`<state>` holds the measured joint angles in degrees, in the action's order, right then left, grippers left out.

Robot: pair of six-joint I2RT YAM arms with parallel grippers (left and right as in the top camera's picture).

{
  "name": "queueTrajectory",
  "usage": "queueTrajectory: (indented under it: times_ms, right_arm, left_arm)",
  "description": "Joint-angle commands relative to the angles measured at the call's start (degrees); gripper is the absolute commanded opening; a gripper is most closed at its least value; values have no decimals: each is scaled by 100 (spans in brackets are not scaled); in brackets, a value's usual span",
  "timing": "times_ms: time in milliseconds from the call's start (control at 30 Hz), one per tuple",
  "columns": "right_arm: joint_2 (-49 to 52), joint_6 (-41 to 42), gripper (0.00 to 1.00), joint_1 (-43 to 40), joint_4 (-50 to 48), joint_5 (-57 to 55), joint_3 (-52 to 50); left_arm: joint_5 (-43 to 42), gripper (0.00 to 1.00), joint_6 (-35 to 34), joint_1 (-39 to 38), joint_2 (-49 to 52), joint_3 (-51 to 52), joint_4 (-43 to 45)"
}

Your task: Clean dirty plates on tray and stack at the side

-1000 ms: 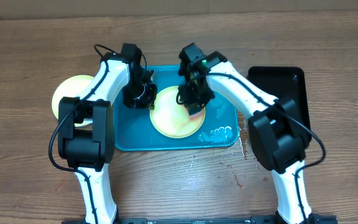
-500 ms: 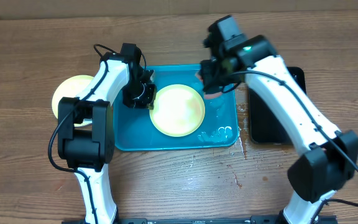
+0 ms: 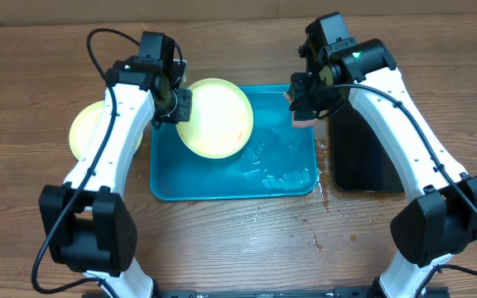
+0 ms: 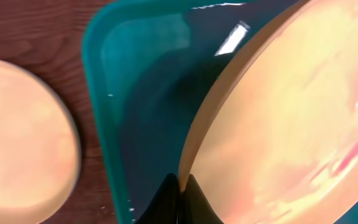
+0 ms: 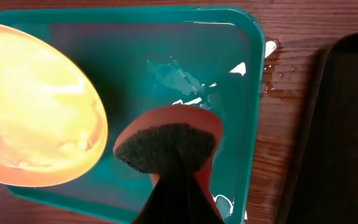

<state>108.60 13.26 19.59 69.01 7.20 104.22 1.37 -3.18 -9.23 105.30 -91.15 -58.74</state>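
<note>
A cream plate with a light green rim (image 3: pixel 214 117) is held tilted above the left part of the turquoise tray (image 3: pixel 288 149). My left gripper (image 3: pixel 176 103) is shut on its left rim; in the left wrist view the fingers (image 4: pixel 180 186) pinch the plate's edge (image 4: pixel 278 124). Another cream plate (image 3: pixel 89 128) lies on the table left of the tray, also in the left wrist view (image 4: pixel 17 137). My right gripper (image 3: pixel 305 108) is shut on a red sponge with a dark scouring face (image 5: pixel 169 146) over the tray's right edge (image 5: pixel 253 93). The held plate also shows in the right wrist view (image 5: pixel 30 112).
A narrow black tray (image 3: pixel 354 149) lies right of the turquoise tray, seen too in the right wrist view (image 5: pixel 347 124). Water and foam pool on the turquoise tray's floor (image 3: pixel 276 175) and spill on the table at its right edge (image 3: pixel 323 194).
My left gripper has lifted the plate off the tray floor and moved it up and left, tilting it. My right gripper with the sponge has drawn away to the tray's right edge.
</note>
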Motion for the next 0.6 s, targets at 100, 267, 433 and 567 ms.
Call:
queueTrajectory:
  times_ms: [100, 267, 433, 567]
  right_arm:
    - [-90, 4, 4, 20, -33, -11, 2]
    - [-90, 4, 4, 20, -35, -11, 2]
    - [-90, 4, 4, 20, -33, -11, 2]
    - [-90, 4, 4, 20, -33, -11, 2]
  left_arm:
    - [1773, 4, -319, -507, -219, -74, -90]
    - [3259, 4, -507, -1023, -236, -74, -131]
    - [4503, 4, -632, -1495, -236, -74, -122]
    - [5335, 4, -824, -1766, -236, -74, -127]
